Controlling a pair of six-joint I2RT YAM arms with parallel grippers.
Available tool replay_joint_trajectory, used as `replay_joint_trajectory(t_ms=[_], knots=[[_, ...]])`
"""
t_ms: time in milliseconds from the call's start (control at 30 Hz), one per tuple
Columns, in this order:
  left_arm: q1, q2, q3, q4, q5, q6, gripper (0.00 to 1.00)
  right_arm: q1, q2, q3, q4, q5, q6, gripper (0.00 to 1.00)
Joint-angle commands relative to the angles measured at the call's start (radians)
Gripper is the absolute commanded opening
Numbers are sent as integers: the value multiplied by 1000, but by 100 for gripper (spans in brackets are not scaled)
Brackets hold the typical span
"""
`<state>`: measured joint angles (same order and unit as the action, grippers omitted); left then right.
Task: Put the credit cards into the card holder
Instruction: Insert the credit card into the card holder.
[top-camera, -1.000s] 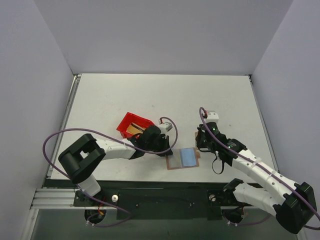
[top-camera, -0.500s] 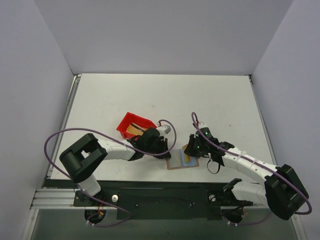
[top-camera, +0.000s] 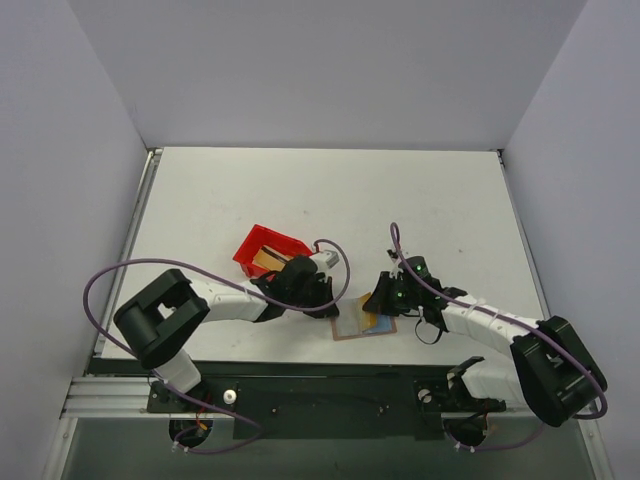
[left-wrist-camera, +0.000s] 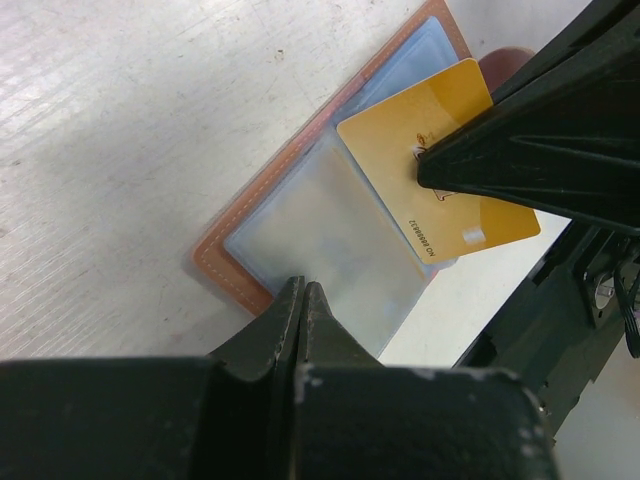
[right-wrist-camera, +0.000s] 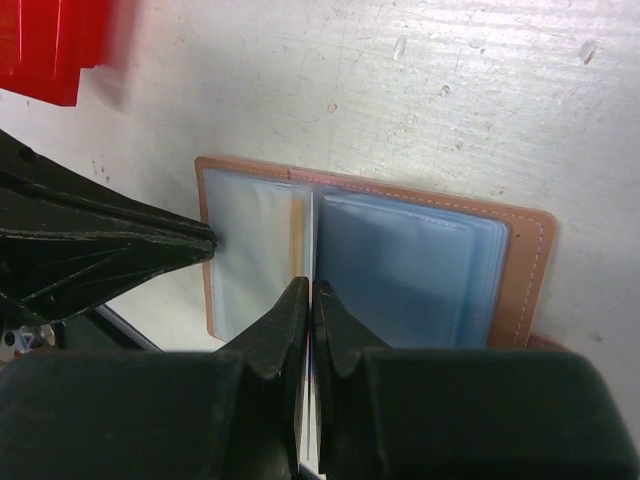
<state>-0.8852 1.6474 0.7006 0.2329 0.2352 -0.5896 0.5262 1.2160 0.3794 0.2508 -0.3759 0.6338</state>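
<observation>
The card holder (left-wrist-camera: 320, 235) lies open on the table (top-camera: 300, 190) near its front edge, with the clear sleeves facing up. The left gripper (left-wrist-camera: 300, 298) has its fingers pressed together, and the tips rest on the holder's edge. The right gripper (right-wrist-camera: 310, 290) pinches one gold credit card (left-wrist-camera: 440, 160), held slanted over the sleeves. A red bin (top-camera: 268, 248) stands near.

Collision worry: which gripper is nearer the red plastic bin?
Left. The left gripper is at the brown card holder's edge nearest the red plastic bin; the right gripper holds a gold-yellow card over its middle.
</observation>
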Motion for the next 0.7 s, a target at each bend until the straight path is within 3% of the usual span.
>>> replay_joint_trajectory(t_ms=[0, 667], knots=[[17, -61, -9, -32, -22, 14, 0, -18, 25, -17, 77, -77, 14, 0], [28, -140, -102, -93, -43, 14, 0, -38, 33, -20, 73, -118, 6, 0]])
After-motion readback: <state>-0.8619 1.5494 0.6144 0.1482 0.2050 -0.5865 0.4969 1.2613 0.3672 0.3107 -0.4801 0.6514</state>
